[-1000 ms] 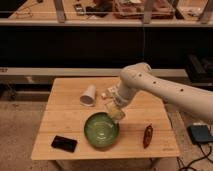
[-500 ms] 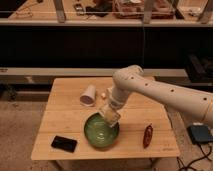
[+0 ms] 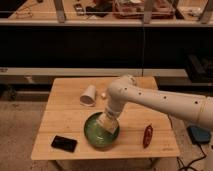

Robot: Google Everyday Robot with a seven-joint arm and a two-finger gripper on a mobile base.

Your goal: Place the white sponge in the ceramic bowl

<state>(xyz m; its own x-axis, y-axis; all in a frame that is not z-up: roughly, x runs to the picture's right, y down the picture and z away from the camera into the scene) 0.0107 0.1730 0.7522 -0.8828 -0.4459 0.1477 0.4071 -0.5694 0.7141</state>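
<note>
The green ceramic bowl (image 3: 98, 134) sits on the wooden table (image 3: 65, 115) near its front edge. My white arm reaches in from the right and bends down over the bowl. My gripper (image 3: 107, 123) is just above the right inner side of the bowl. It is opening around the white sponge (image 3: 107, 126), a small off-white block low inside the bowl's rim. The gripper hides part of the sponge.
A white cup (image 3: 88, 95) lies on its side behind the bowl, with a small pale item (image 3: 103, 94) beside it. A black phone (image 3: 64, 143) lies at the front left. A reddish-brown object (image 3: 147, 136) lies at the front right. Dark shelving stands behind the table.
My gripper has moved left and down with the sponge, from the bowl's right edge to over its inside. The other things have not moved.
</note>
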